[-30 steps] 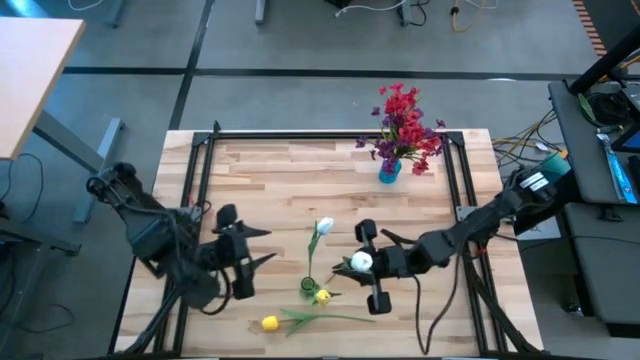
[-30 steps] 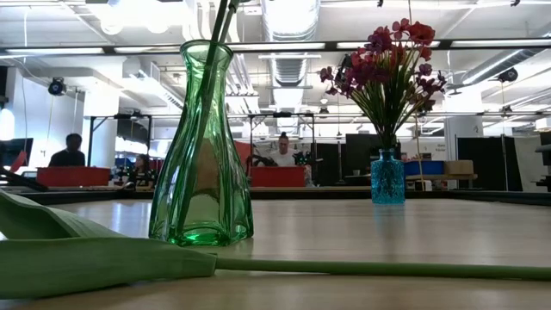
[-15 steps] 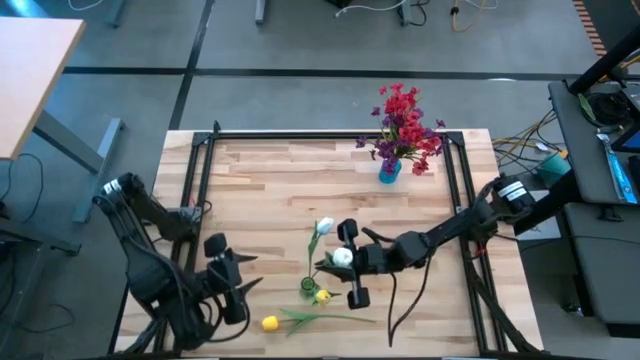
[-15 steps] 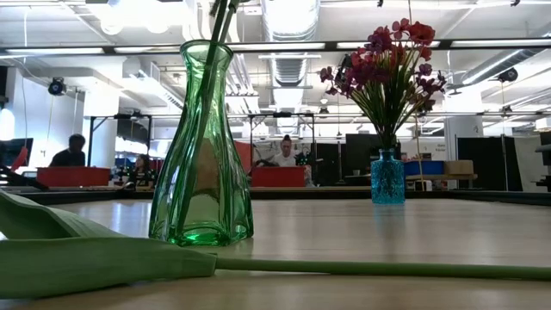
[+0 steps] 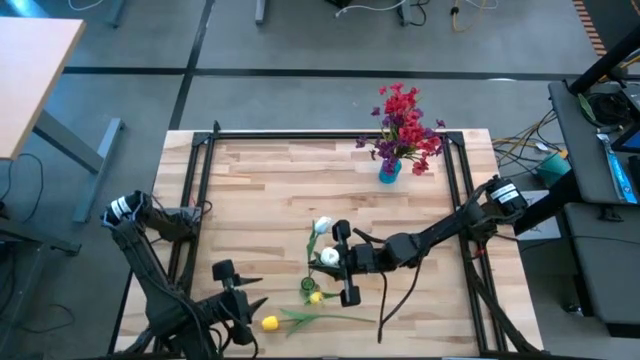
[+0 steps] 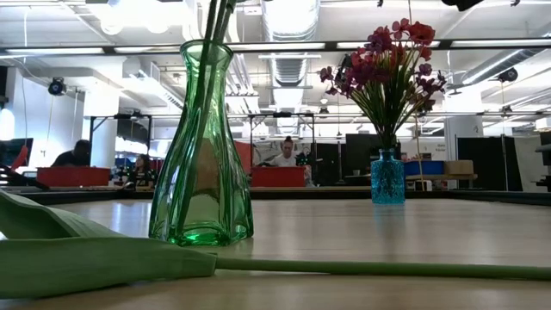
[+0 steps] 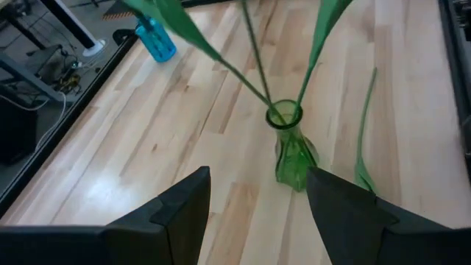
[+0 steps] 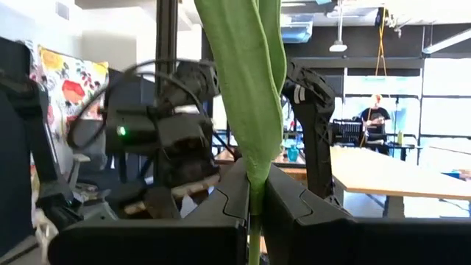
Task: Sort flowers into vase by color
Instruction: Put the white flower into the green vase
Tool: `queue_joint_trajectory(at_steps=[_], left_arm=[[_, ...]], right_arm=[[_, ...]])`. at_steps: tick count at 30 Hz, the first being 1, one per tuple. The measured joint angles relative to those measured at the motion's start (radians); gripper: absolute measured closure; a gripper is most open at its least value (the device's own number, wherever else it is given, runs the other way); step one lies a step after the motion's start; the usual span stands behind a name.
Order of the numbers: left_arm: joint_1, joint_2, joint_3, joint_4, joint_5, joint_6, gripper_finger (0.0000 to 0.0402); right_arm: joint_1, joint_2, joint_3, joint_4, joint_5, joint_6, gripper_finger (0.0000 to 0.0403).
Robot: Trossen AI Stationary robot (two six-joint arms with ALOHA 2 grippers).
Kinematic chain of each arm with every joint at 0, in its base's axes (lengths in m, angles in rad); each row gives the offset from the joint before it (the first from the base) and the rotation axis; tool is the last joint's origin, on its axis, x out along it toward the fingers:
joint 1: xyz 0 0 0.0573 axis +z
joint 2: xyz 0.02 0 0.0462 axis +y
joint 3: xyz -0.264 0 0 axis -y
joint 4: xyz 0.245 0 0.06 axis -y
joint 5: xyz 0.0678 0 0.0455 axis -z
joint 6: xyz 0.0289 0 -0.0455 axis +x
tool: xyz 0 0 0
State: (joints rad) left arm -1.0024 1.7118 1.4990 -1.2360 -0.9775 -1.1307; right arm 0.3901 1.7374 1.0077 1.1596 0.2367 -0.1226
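The flowers split three ways: a white tulip (image 5: 329, 256) sits clamped by its stem in the shut right claw (image 5: 341, 262), and the right wrist view shows its leaf pinched between the fingers. Just below that claw stands the green vase (image 5: 309, 288), holding a white bud (image 5: 321, 226) and a yellow one (image 5: 319, 297). The claw has slid leftward from its spot a second ago, carrying the tulip over the vase mouth, so insertion looks close. Nearby lies a loose yellow tulip (image 5: 270, 322). The left claw (image 5: 240, 308), open and empty, has pulled back toward the near edge. Farthest, the blue vase (image 5: 389, 170) holds red and purple clusters
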Motion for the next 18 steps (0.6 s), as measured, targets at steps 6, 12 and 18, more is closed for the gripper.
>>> queue_joint_trajectory(at_steps=[6, 12, 18], left_arm=[[-0.003, -0.004, -0.071, 0.018, -0.009, -0.076, 0.0194], [-0.003, -0.007, -0.110, 0.021, -0.008, -0.129, 0.0194], [-0.002, -0.009, -0.126, 0.021, -0.009, -0.139, 0.0194]], right_arm=[[-0.001, -0.001, 0.000, -0.002, 0.000, 0.035, 0.0390], [-0.002, -0.001, 0.000, -0.004, 0.010, 0.055, 0.0390], [-0.003, -0.002, 0.000, -0.054, 0.053, 0.062, 0.0375]])
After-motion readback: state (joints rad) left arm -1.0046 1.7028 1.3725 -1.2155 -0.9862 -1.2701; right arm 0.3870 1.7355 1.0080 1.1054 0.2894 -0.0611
